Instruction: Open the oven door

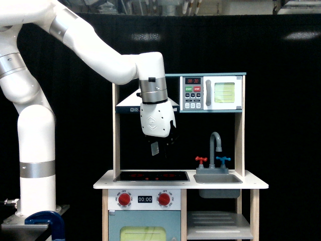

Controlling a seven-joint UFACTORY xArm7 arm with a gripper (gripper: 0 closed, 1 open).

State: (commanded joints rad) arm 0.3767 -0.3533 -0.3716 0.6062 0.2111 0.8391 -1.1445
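Note:
The oven door [224,93] is a small white-framed door with a square yellow-green window, high on the toy kitchen's right side. It lies flush with its frame, and its grey vertical bar handle [208,93] is on its left edge. My gripper [161,146] hangs below the white wrist, above the hob, to the left of the door and lower than it. Its fingers [155,148] point down and stand apart with nothing between them. It touches nothing.
A control panel [192,93] sits beside the door. The range hood [131,105] is partly behind my wrist. Below are the black hob [150,176], the sink [217,178] with its grey tap [216,145], red knobs [164,199] and a pale-blue lower door [144,232].

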